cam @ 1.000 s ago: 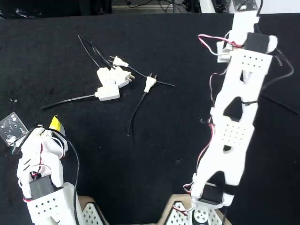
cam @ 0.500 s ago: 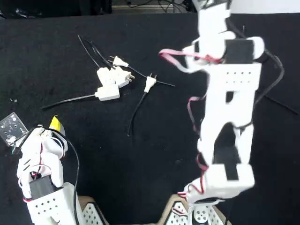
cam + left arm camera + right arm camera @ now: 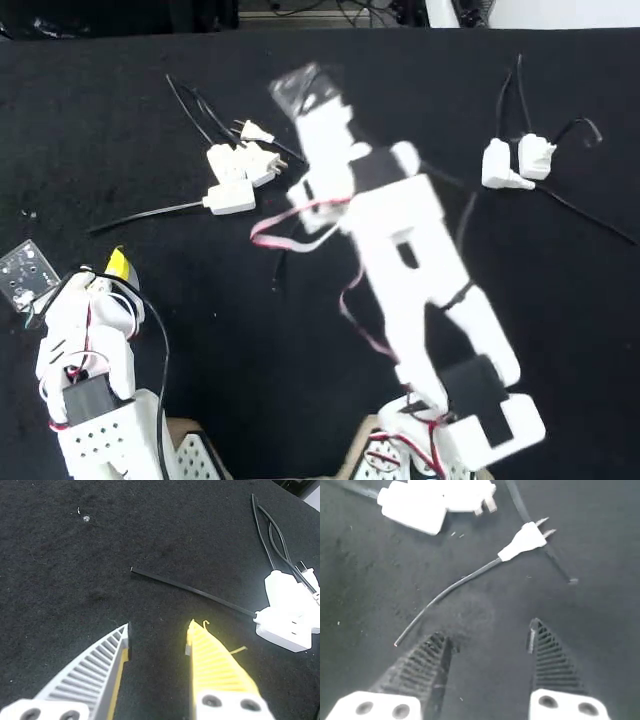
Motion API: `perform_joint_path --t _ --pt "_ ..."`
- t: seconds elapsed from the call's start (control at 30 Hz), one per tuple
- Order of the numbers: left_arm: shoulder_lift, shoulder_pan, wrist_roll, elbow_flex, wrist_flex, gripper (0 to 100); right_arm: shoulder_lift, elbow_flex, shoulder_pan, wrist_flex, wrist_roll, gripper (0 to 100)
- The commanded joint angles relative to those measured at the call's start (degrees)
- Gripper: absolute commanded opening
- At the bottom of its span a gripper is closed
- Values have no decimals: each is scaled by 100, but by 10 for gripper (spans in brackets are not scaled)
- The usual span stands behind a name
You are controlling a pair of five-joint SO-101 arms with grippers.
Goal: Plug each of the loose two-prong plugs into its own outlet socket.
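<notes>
No lettering, number or sign can be read; the small grey board (image 3: 24, 270) at the left of the high view bears dark dots and marks, too small to make out. Any print on the white socket blocks (image 3: 286, 629) cannot be told.

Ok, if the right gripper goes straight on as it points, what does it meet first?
Probably the loose plug's black cord, just ahead of the open right gripper; depth is unclear.

Black cloth table (image 3: 90, 90) under corded plugs (image 3: 256, 131) and white sockets (image 3: 231, 199)
</notes>
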Motion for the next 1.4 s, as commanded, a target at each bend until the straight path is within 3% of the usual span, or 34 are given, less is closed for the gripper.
perform_joint_path --t 0.0,0.1,0.37,0.53,0.77,1.07,1.27,1.37 --pt "-53 -57 44 -251 -132 191 -391 1103 -237 -1371 -440 208" --pt "-53 -57 44 -242 -132 192 -409 1763 -360 -2224 -800 208" --pt "-53 -57 35 -277 -123 195 -391 2545 -413 -3191 -914 209" --pt "-35 66 -484 -330 -97 195 -400 3055 -457 -4044 -905 211" --pt "9 233 -1037 -769 -62 195 -418 3099 -457 -4009 -914 211" --pt "185 277 -1793 -2290 985 195 -418 3134 -422 -4000 -914 209" --pt "1301 268 -2760 -3908 2136 196 -418 3134 -448 -4000 -914 209" --pt "2004 268 -3051 -4558 2330 196 -418 3125 -448 -4009 -914 209"
